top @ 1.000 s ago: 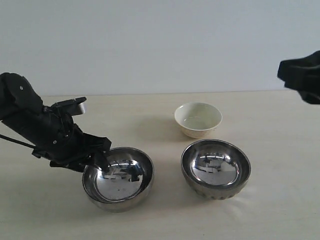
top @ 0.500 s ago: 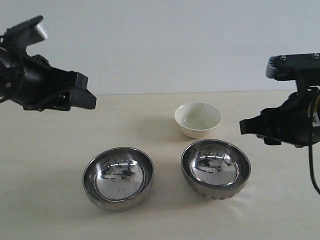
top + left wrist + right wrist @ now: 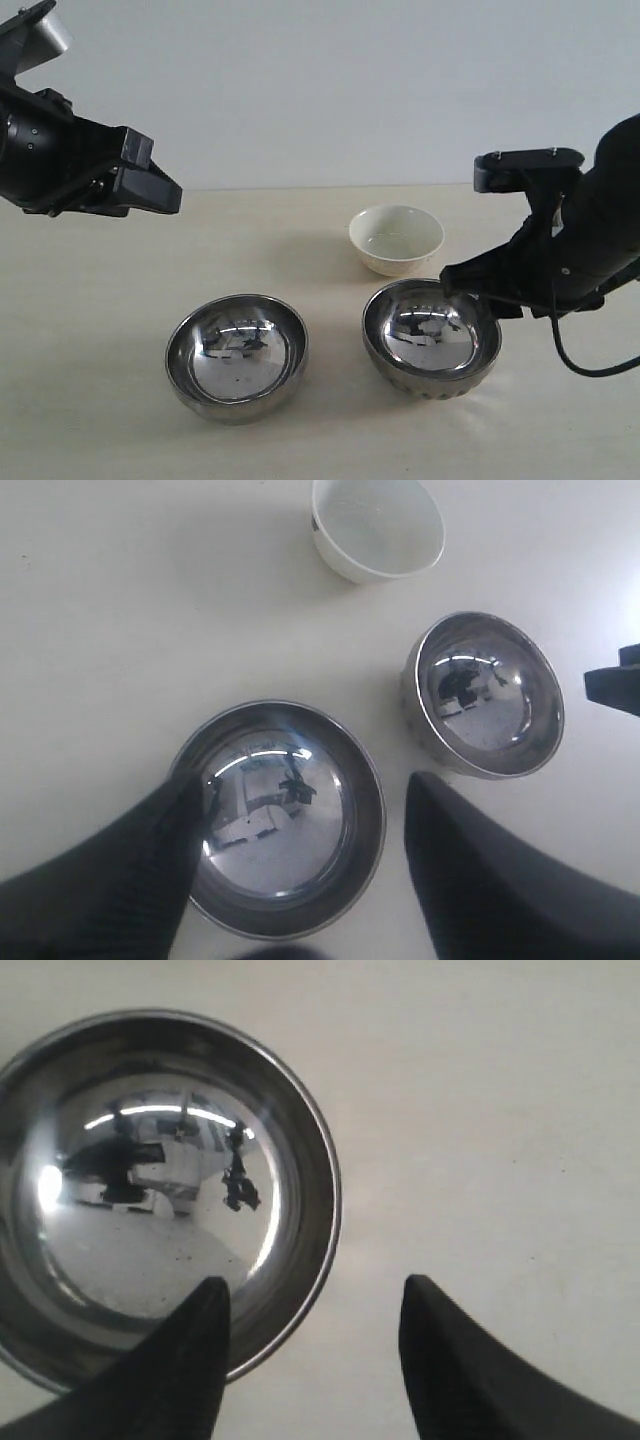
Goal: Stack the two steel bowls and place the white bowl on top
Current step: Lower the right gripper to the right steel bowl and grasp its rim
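Note:
The smooth steel bowl (image 3: 236, 352) (image 3: 280, 815) sits front left on the table. The ribbed steel bowl (image 3: 431, 336) (image 3: 485, 692) (image 3: 160, 1220) sits front right. Behind the ribbed one stands the white bowl (image 3: 396, 238) (image 3: 377, 525), upright and empty. My left gripper (image 3: 160, 195) (image 3: 305, 780) hangs open high above the smooth bowl, touching nothing. My right gripper (image 3: 478, 290) (image 3: 315, 1282) is open and low at the ribbed bowl's right rim. One finger (image 3: 205, 1335) is over the bowl's inside and the other (image 3: 440, 1340) is outside it.
The three bowls stand apart on a pale wooden table (image 3: 320, 440) before a plain white wall. A tip of the right gripper (image 3: 612, 685) shows in the left wrist view beside the ribbed bowl.
My left gripper lifted away from the smooth bowl's rim up to the left, leaving the bowl in place. My right arm came down from the upper right to the ribbed bowl's rim.

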You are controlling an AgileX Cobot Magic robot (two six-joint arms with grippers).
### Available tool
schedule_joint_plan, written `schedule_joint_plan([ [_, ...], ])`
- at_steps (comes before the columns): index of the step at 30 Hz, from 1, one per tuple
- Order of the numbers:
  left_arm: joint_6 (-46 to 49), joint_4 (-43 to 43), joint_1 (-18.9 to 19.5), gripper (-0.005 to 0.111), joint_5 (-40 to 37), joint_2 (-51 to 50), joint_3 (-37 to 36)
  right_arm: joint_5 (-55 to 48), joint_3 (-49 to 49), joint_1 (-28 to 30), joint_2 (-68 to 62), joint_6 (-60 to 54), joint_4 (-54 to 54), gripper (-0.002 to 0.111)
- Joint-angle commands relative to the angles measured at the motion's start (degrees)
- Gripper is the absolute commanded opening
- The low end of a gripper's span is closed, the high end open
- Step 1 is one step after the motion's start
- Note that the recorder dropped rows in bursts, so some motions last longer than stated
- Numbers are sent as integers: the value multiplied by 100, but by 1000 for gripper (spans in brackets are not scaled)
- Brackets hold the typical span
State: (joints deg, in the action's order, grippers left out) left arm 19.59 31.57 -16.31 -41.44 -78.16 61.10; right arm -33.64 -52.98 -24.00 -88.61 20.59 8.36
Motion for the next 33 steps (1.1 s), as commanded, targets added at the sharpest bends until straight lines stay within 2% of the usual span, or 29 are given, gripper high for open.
schedule_joint_plan([
  [1, -136, 35, -28, 56, -55, 50, 31, 161, -35, -21, -389, -188, -112, 46],
  [9, -162, 35, -28, 56, -55, 50, 31, 773, -35, -21, -857, -200, -169, 44],
  [15, -162, 35, -28, 56, -76, 50, 31, 1115, -35, -21, -936, -200, -169, 19],
  [17, -162, 35, -28, 56, -87, 50, 31, 1115, -35, -8, -936, -200, -158, 15],
  [31, -204, 35, -28, 56, -236, 50, 21, 1271, -35, 2, -1319, -111, -158, 14],
  [33, -204, 35, -28, 56, -236, 50, 21, 1271, -35, 2, -1292, -111, -158, 11],
])
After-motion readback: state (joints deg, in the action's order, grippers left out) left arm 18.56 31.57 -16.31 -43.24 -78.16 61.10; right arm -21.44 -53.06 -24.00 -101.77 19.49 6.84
